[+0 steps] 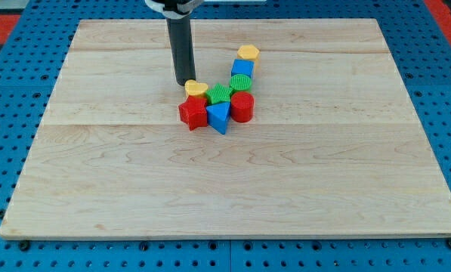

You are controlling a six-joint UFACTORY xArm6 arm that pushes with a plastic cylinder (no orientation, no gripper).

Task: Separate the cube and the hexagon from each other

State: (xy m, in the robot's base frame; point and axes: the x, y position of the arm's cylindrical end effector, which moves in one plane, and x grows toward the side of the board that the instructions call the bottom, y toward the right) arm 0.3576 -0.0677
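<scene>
A yellow hexagon (248, 52) lies at the top of a cluster of blocks, touching the blue cube (242, 69) just below it. Under the cube is a green block (241, 83), with a second green, ribbed block (220, 94) to its left. My tip (185, 81) is at the cluster's upper left, right beside a yellow heart-shaped block (196, 88); whether it touches it I cannot tell. The tip is well to the left of the cube and hexagon.
A red star (193, 113), a blue triangle (218, 117) and a red cylinder (242, 107) form the cluster's lower row. All lie on a wooden board (285, 189) with a blue perforated surface (6, 151) around it.
</scene>
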